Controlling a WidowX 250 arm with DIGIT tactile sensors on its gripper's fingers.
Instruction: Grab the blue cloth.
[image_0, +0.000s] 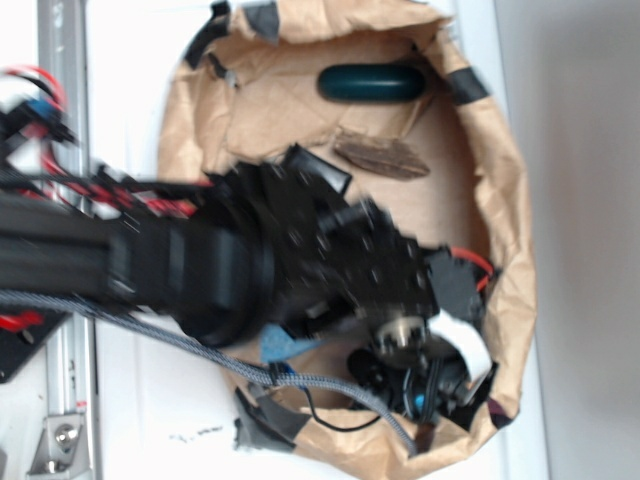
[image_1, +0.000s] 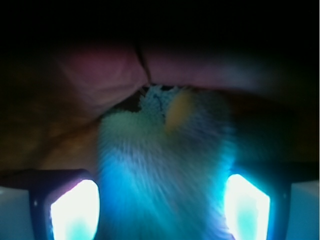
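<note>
claw (image_1: 162, 210) | fingers (image_1: 75, 210) flank blue cloth (image_1: 160, 165) | grip unclear

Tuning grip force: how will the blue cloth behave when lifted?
The cloth looks fuzzy and soft, so it will probably sag and drape. Its pile likely grips the fingers well. It seems light, unlikely to slip.

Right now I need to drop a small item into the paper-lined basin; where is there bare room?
Bare brown paper lies right of the brown leaf-shaped piece, below the dark green oval. Another bare patch sits left of that oval, near the upper-left rim. The lower half is crowded: the arm and gripper cover it, with the blue cloth between the jaws.
</note>
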